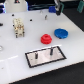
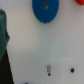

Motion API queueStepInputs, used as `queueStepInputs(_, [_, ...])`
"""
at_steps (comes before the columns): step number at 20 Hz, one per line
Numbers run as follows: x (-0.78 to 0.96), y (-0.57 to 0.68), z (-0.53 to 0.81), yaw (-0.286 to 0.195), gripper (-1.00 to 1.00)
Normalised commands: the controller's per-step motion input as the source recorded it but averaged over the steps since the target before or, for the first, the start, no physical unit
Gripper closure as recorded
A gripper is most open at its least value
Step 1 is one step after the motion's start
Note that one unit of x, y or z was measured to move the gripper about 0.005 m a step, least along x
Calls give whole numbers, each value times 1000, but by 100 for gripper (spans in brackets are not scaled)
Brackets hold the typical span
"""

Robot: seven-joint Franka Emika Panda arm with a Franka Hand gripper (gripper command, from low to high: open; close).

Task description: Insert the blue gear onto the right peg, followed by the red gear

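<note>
exterior view shows the blue gear (image 1: 61, 33) and red gear (image 1: 46, 38) lying flat on the surface (image 1: 15, 52), well placed for gripping, beside the peg plate (image 1: 45, 56). neither is on a peg yet; the gripper's state cannot be told.

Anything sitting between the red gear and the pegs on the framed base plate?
No. In the exterior view, only bare white table separates the round red plastic gear from the dark-framed base plate with its upright pegs.

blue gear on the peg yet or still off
Off. The blue gear lies flat on the white table, apart from the peg base.
</note>
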Motion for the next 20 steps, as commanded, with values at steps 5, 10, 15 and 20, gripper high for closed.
queueStepInputs(5, [-209, 121, -595, 0, -100])
queueStepInputs(10, [-309, 1, -597, 0, -100])
queueStepInputs(15, [-291, -49, -536, 0, -100])
queueStepInputs(20, [-251, -154, -421, 0, -100])
